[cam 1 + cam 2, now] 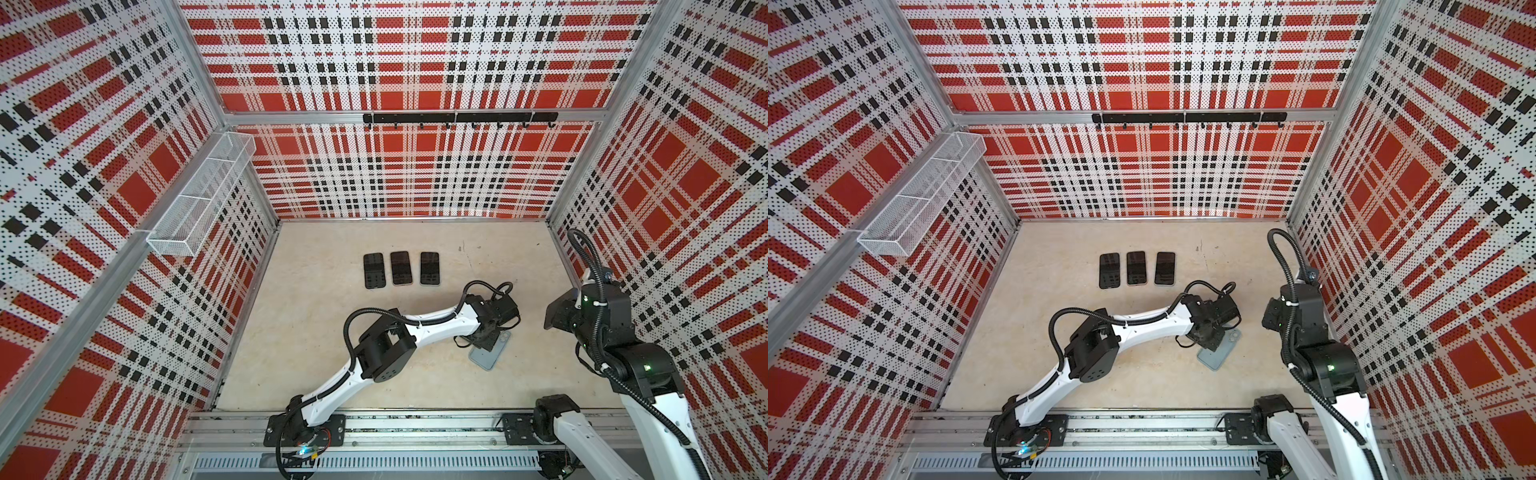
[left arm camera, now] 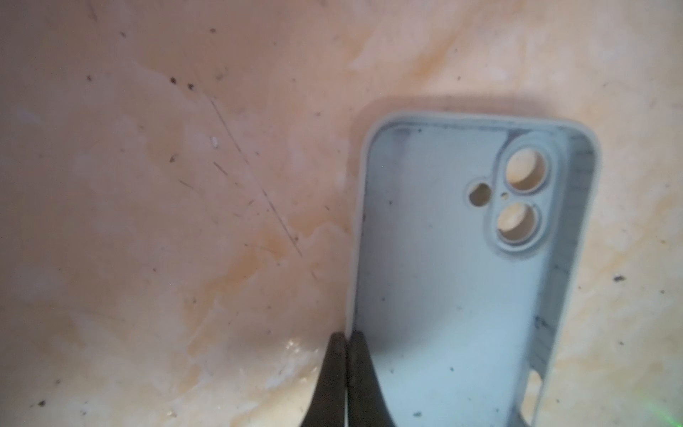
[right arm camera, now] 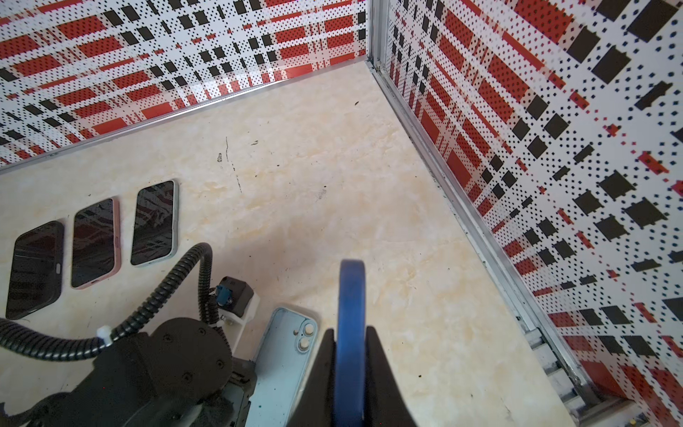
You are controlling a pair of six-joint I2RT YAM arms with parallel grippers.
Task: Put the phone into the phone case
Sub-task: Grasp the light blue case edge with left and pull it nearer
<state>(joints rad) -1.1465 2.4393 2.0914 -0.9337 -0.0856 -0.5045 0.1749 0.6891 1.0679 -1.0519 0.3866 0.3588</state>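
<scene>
The light blue phone case (image 2: 443, 277) lies open side up on the beige floor, its camera holes away from my left wrist. My left gripper (image 2: 347, 335) is shut on the case's long side wall, one finger inside and one outside. In both top views the left wrist covers part of the case (image 1: 487, 355) (image 1: 1217, 355). My right gripper (image 3: 349, 331) is shut on the blue phone (image 3: 351, 295), held edge-on high above the floor, well to the right of the case (image 3: 284, 355). In the top views the phone is hidden by the right wrist.
Three dark-screened phones in cases (image 1: 374, 270) (image 1: 401, 268) (image 1: 429, 268) lie in a row at the back of the floor. A white wire basket (image 1: 203, 195) hangs on the left wall and a black hook rail (image 1: 459, 117) on the back wall. Plaid walls close in the cell.
</scene>
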